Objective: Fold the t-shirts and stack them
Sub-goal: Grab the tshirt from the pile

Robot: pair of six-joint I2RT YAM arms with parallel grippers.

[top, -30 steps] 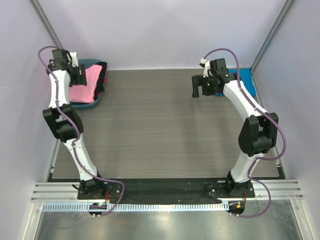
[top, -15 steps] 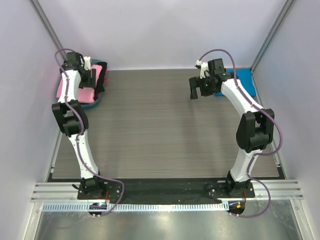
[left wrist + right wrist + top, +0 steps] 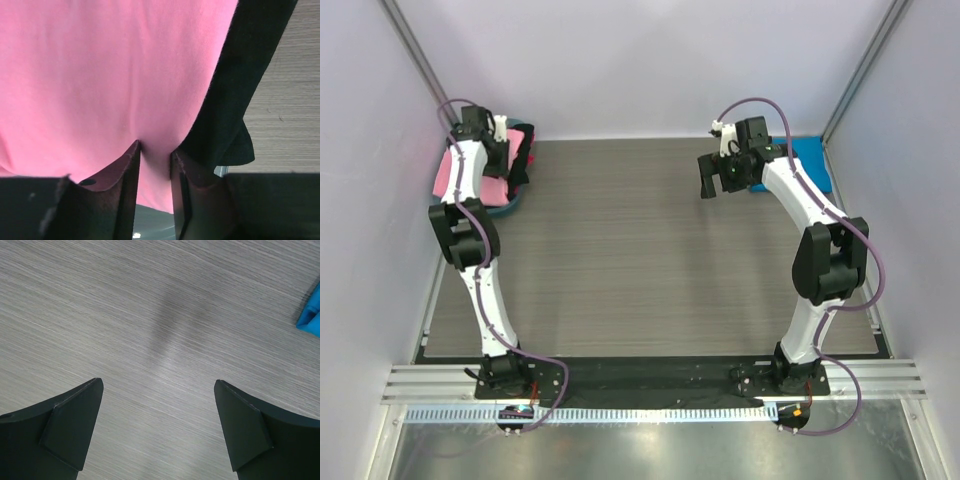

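Note:
The pink t-shirt (image 3: pixel 446 174) lies in a teal tub (image 3: pixel 506 207) at the table's back left corner, and it fills the left wrist view (image 3: pixel 100 75). My left gripper (image 3: pixel 498 160) reaches down into the tub. Its fingers stand close together (image 3: pixel 156 147) with a fold of pink cloth pinched between them. The blue t-shirt (image 3: pixel 812 160) lies at the back right corner; only its edge (image 3: pixel 311 315) shows in the right wrist view. My right gripper (image 3: pixel 710 180) hangs open over bare table (image 3: pixel 157 381), left of the blue shirt.
A black cloth (image 3: pixel 523 160) drapes over the tub's right rim beside the pink shirt, right next to my left fingers (image 3: pixel 240 100). The grey wood-grain table (image 3: pixel 640 260) is closed in by walls at the back and both sides.
My left arm swung right over the tub and lowered onto the pink shirt, and its jaws narrowed on the cloth. The right gripper shifted slightly left and then held still, open.

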